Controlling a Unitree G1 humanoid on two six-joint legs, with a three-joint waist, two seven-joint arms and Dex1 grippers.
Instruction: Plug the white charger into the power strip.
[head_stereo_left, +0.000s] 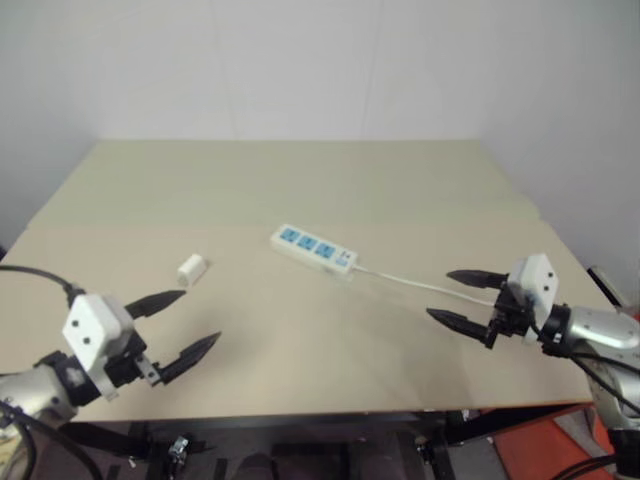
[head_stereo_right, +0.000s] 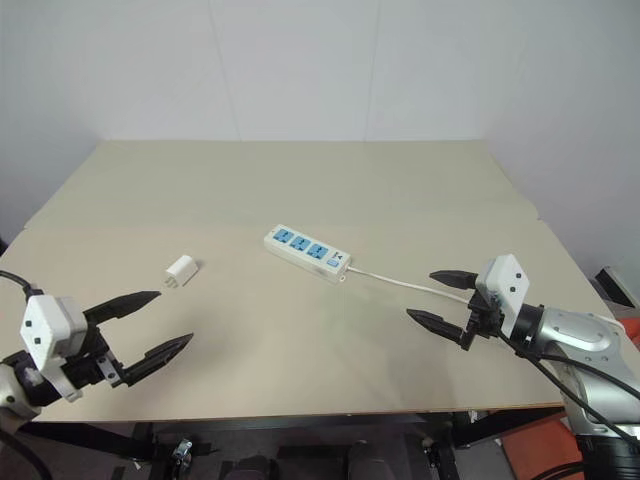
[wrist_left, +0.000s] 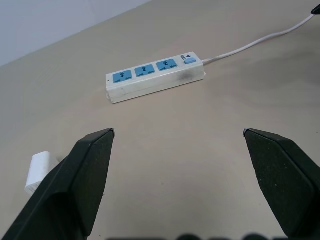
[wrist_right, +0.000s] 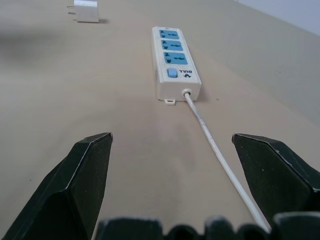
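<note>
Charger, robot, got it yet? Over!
Left gripper and right gripper open, empty. White charger loose on table, apart from power strip. Nothing between.

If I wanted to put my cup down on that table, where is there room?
Plenty. The far half of the table, behind the power strip, is bare, and so is the near middle between the left gripper and right gripper. The busy band is mid-table: charger, strip, and its cord running to the right edge.
</note>
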